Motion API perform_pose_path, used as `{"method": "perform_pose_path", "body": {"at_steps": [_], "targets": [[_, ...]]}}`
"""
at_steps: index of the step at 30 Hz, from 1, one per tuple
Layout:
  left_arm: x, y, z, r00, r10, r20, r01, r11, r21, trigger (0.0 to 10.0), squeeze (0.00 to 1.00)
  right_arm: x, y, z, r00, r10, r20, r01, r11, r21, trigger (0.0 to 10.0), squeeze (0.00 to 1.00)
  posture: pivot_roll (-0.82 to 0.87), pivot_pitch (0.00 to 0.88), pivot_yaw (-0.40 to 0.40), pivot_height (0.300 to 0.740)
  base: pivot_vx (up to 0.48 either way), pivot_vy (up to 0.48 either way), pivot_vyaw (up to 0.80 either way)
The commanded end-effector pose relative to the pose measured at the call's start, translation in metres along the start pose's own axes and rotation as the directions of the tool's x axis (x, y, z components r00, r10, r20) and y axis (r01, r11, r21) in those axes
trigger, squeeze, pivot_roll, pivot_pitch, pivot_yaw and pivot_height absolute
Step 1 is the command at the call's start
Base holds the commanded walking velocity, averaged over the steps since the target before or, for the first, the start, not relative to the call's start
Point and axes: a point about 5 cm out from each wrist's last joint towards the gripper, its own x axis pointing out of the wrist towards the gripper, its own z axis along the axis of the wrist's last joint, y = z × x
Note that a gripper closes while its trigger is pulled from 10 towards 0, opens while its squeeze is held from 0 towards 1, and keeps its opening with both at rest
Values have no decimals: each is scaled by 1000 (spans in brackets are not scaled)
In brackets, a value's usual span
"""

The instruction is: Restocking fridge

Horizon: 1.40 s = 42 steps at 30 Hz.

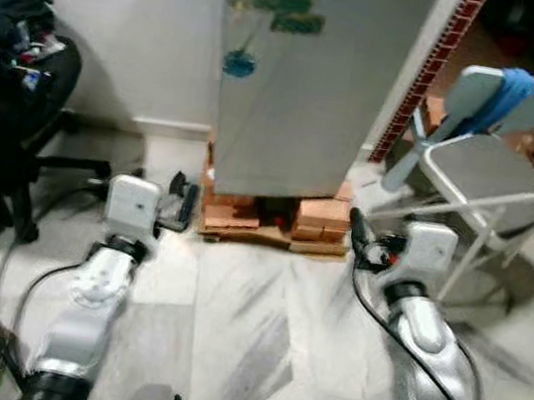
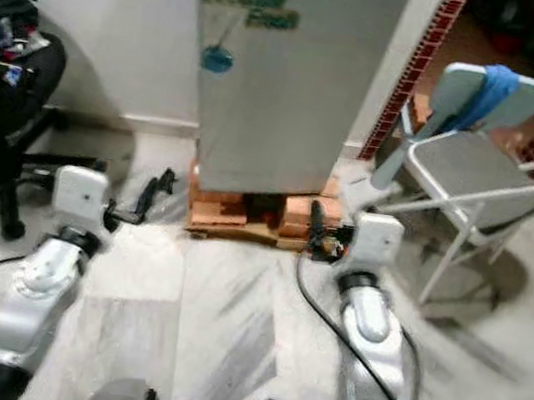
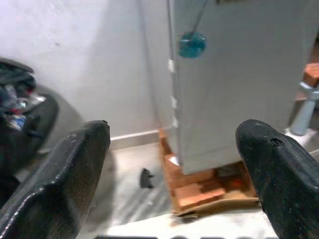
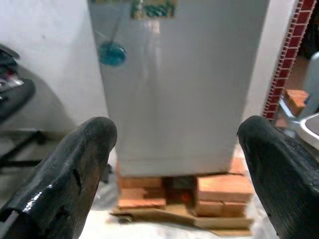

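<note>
Standing on bricks (image 1: pixel 310 217), the closed fridge (image 1: pixel 306 75) faces both grippers, left gripper (image 3: pixel 172 149) and right gripper (image 4: pixel 174 149), fingers spread, holding nothing.

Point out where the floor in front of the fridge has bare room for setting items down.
The white marble floor between the two arms is bare up to the orange bricks under the grey metal fridge. The left is crowded by a black office chair, the right by a grey folding chair.

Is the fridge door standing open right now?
No, the grey fridge shows a flat, closed front, with stickers on it, standing on bricks.
</note>
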Motion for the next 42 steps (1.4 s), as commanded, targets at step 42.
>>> {"method": "perform_pose_path", "body": {"at_steps": [42], "targets": [[8, -22, 6, 997, -71, 25, 72, 997, -35, 10000, 0, 2, -8, 8, 999, -19, 44, 22, 998, -65, 10000, 0, 23, 85, -3, 740, 258, 364, -450]]}}
